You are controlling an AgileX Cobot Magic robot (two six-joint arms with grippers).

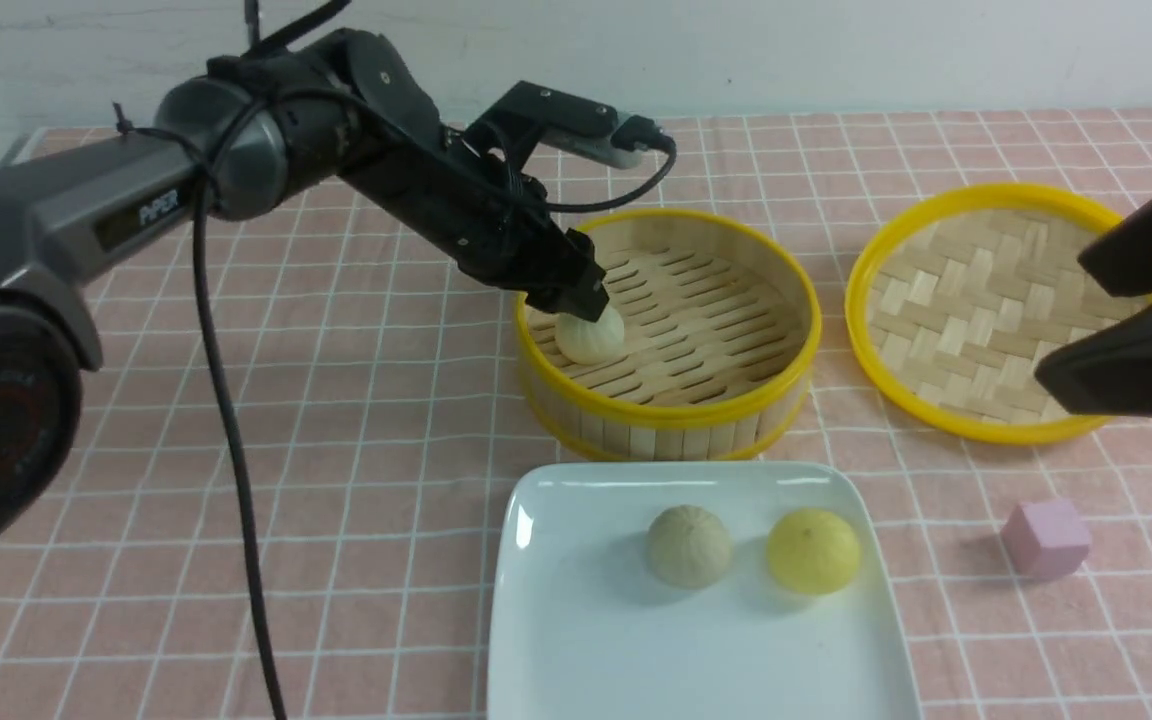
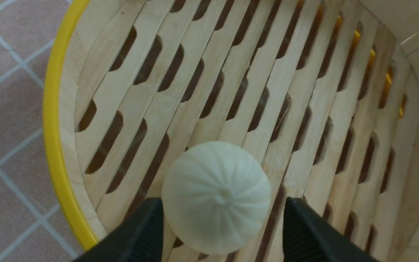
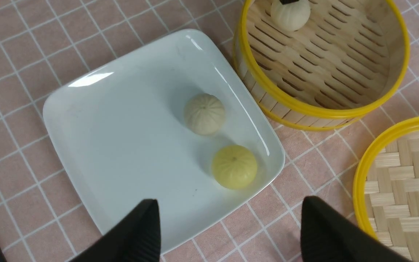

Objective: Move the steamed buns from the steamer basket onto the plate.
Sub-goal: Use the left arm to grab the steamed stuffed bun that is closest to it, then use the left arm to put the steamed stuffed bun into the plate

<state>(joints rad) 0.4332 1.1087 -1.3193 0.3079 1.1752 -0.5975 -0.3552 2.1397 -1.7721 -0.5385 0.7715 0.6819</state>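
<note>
**Desk:** How much room is there around the pale bun (image 2: 216, 196)?

**Photographer:** Little on one side. It sits on the slatted floor of the steamer basket (image 1: 671, 400), and the yellow-rimmed wall curves close outside one of the left gripper's (image 1: 576, 300) fingers (image 2: 144, 233). Beyond the other finger the floor runs bare to the far wall.

**Desk:** And the bun itself?

**Photographer:** Creamy white, round and domed. Its pleats meet at a small knot on top.

**Desk:** Is it gripped?

**Photographer:** No. The jaws are spread wider than the bun and straddle it. One finger is at its edge, though contact cannot be told. The other stands off with a strip of slat between.

**Desk:** Farther out?

**Photographer:** On the near side of the basket from those fingers lies the white plate (image 1: 576, 640), just beside the basket wall. It holds a beige bun (image 1: 690, 545) and a yellow bun (image 1: 813, 550), close together and apart from the rim, with wide bare glaze beside them. The right gripper (image 3: 229, 203) hangs well to the right of the plate, spread wide and empty. The woven lid (image 1: 976, 300) and a pink cube (image 1: 1045, 538) lie nearby.
</note>
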